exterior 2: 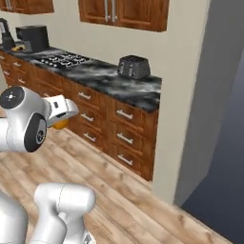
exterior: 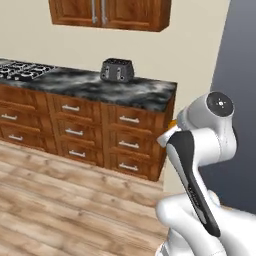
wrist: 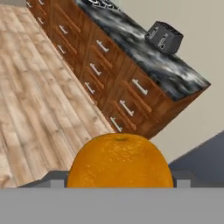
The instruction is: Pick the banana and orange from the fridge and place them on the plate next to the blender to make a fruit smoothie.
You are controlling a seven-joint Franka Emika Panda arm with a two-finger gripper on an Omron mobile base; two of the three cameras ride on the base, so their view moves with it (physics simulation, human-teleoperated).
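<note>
The orange [wrist: 120, 162] sits between my gripper's [wrist: 120, 184] fingertips [wrist: 57, 183] in the hand view, so the gripper is shut on it. In the right base view the orange [exterior 2: 60, 125] peeks out under the hand, which hangs in the air above the wooden floor. A sliver of the orange [exterior: 172, 123] shows beside the arm in the left base view. Far along the counter stand the blender [exterior 2: 5, 34] and a small yellow plate [exterior 2: 18, 47]. The wall's [exterior 2: 224, 119] grey end rises on the right. The banana is out of view.
A dark toaster [exterior 2: 133, 66] stands on the marble counter [exterior 2: 109, 83] near its end, with a stovetop [exterior 2: 64, 59] and a boxy black coffee machine [exterior 2: 33, 38] further along. Wooden drawers [exterior 2: 124, 136] line the counter front. Open wooden floor [exterior: 65, 205] lies before them.
</note>
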